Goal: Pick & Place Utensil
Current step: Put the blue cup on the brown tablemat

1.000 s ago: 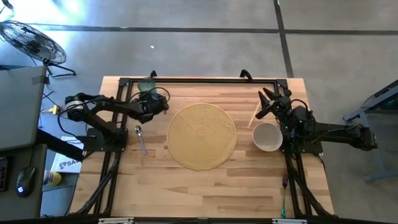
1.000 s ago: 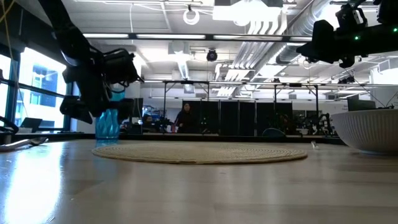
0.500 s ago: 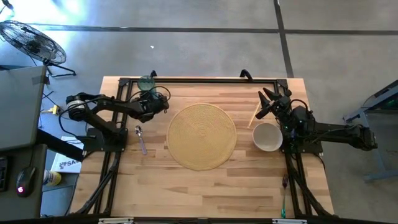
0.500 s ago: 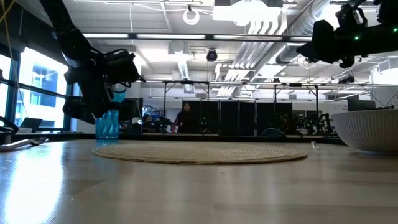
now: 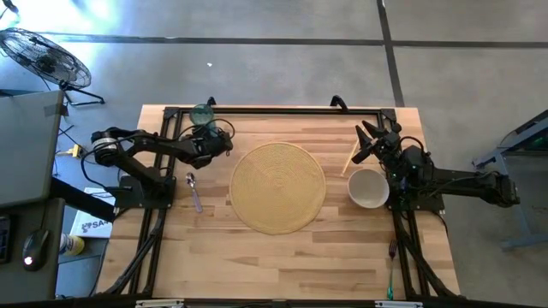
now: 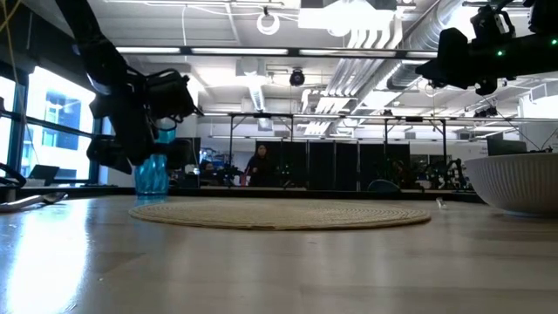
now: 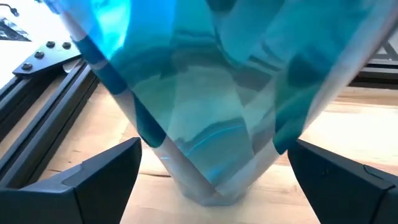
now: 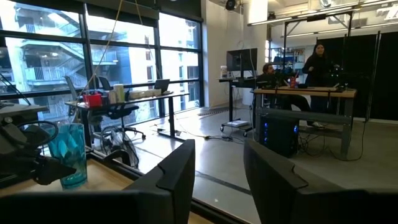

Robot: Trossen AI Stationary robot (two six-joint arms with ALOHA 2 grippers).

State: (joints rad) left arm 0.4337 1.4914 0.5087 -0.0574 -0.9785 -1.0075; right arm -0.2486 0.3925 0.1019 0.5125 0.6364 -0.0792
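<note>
A blue faceted glass (image 5: 204,115) stands on its base near the table's far left corner; it also shows in the low view as the glass (image 6: 150,175). My left gripper (image 7: 217,183) is open and level around the glass (image 7: 205,106), with one finger (image 7: 106,171) on each side and a gap showing at the tips. A metal spoon (image 5: 194,191) lies flat on the table, nearer than that gripper (image 5: 208,135). My right gripper (image 5: 366,142) hovers open above the far right of the table, next to a wooden stick (image 5: 349,159).
A round woven placemat (image 5: 278,187) lies mid-table and a white bowl (image 5: 368,189) stands to its right. A green-handled fork (image 5: 390,267) lies near the right near corner. A black frame rail (image 5: 274,110) runs along the far edge. People show in the room beyond.
</note>
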